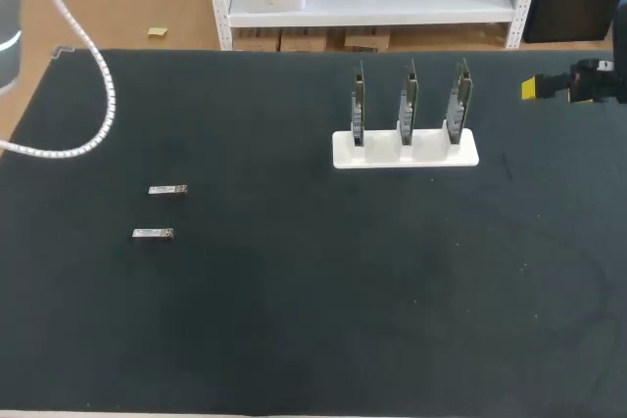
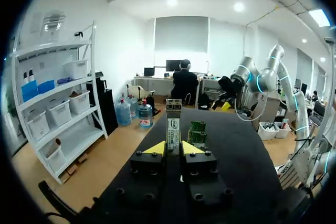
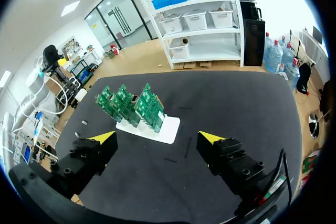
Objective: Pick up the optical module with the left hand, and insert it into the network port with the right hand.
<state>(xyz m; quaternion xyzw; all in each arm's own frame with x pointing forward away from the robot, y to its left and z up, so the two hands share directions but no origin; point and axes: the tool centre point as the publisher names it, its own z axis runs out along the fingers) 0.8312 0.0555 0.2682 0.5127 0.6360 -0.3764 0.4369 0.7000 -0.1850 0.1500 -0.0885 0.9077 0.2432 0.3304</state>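
Clamping optical module (image 2: 173, 121), left end effector (image 2: 174, 148)

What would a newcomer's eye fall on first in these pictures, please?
Most striking is the white stand holding three green boards upright, toward the table's far right. The left gripper is shut on a module, while two spare modules lie flat on the left. The right gripper hangs open at the right edge.

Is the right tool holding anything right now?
No, the right tool is empty: its yellow-tipped fingers stand wide apart with nothing held between them.
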